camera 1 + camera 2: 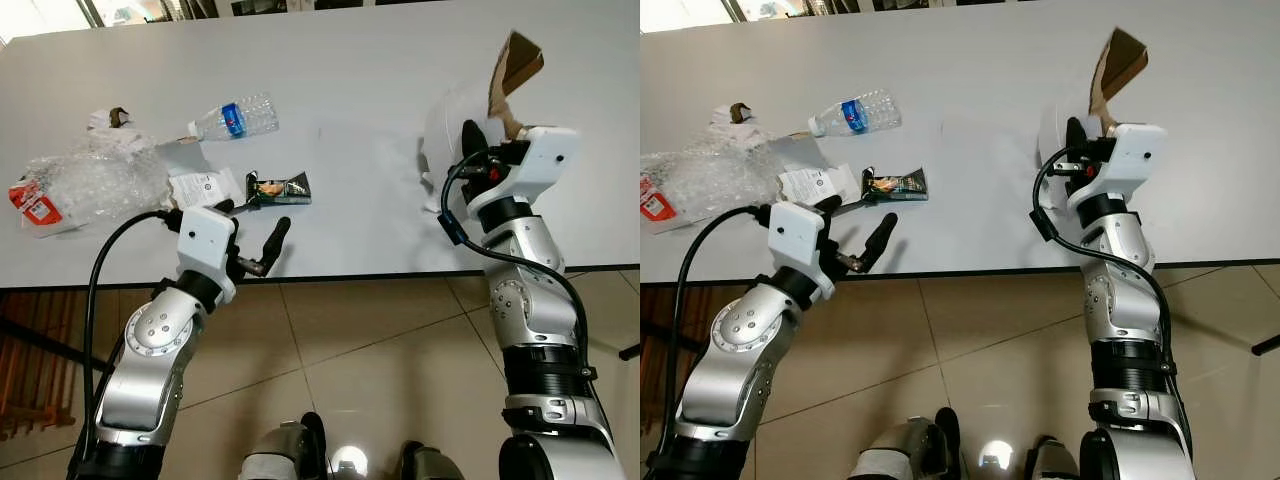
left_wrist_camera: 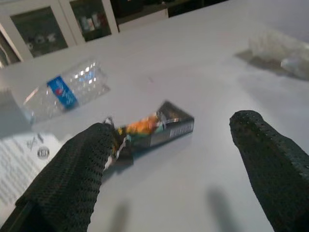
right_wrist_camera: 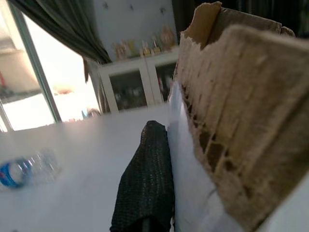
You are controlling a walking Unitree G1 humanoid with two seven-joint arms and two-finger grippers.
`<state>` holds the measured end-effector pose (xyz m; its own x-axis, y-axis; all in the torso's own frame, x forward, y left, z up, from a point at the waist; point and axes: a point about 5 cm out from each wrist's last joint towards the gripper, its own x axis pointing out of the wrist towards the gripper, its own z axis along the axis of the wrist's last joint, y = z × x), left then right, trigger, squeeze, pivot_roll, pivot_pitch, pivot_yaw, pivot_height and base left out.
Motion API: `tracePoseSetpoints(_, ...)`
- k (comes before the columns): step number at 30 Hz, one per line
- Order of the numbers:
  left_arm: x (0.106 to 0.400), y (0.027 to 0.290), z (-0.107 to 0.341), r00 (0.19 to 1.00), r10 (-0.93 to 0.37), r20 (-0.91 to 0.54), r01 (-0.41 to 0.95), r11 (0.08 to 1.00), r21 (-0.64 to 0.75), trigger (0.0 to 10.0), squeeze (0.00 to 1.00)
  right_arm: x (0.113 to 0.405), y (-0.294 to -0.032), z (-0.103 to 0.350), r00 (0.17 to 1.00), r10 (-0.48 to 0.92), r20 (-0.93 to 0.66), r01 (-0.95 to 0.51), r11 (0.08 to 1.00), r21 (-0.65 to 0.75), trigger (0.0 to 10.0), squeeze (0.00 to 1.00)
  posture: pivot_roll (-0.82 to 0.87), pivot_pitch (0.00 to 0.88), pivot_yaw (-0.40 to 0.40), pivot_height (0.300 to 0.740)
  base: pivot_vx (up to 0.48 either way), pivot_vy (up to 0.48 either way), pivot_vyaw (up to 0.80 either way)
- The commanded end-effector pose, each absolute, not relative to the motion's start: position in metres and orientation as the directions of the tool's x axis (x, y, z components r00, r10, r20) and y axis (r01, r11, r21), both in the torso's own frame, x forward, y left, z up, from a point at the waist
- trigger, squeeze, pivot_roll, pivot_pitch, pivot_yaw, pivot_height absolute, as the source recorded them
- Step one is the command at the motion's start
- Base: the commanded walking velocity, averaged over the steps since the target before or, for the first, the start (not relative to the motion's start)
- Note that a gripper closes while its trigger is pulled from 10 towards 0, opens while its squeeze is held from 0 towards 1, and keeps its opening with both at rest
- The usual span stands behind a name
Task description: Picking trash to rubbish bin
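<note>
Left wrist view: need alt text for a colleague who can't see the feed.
The open left gripper hovers low over a white table, its two black fingers framing a dark snack wrapper. A crushed clear bottle with a blue label lies beyond it, printed paper beside it.

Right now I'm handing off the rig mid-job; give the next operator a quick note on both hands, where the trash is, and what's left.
Right hand: shut on torn cardboard, raised over the table's right side.
Left hand: open at the near table edge, aimed at the snack wrapper, not touching it.
On the table: plastic bottle, paper leaflet, crumpled clear plastic.
Done: cardboard picked up.
Left: bin the cardboard, then collect the rest.
</note>
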<state>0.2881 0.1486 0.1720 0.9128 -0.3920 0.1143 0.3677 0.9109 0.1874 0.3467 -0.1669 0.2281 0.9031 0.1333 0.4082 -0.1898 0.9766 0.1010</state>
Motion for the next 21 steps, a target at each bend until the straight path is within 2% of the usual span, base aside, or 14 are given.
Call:
tracePoseSetpoints(1,0.287,0.147,0.174,0.906,-0.407,0.116,0.383,0.905,0.184,10.0,0.00,0.343,-0.161,0.239,0.883,0.159,0.441,-0.207,0.977,0.061,10.0,0.00,0.08,0.158,0.138,0.740,0.000,0.000,0.00)
tracePoseSetpoints(5,0.289,0.143,0.173,0.902,-0.415,0.118,0.392,0.903,0.176,10.0,0.00,0.345,-0.153,0.268,0.839,0.211,0.502,-0.233,0.972,-0.019,10.0,0.00,0.07,0.142,0.130,0.740,0.000,0.000,0.00)
tracePoseSetpoints(10,0.288,0.140,0.174,0.903,-0.410,0.130,0.388,0.907,0.162,10.0,0.00,0.341,-0.147,0.301,0.788,0.245,0.565,-0.271,0.962,-0.040,10.0,0.00,0.07,0.141,0.109,0.740,0.000,0.000,0.00)
tracePoseSetpoints(15,0.286,0.141,0.173,0.909,-0.395,0.133,0.374,0.914,0.157,10.0,0.00,0.328,-0.143,0.299,0.788,0.255,0.561,-0.279,0.959,-0.044,10.0,0.00,0.07,0.144,0.103,0.740,0.000,0.000,0.00)
tracePoseSetpoints(21,0.290,0.151,0.167,0.952,-0.278,0.128,0.255,0.951,0.175,10.0,0.00,0.309,-0.148,0.267,0.846,0.241,0.476,-0.237,0.969,-0.070,10.0,0.00,0.05,0.145,0.097,0.740,0.000,0.000,0.00)
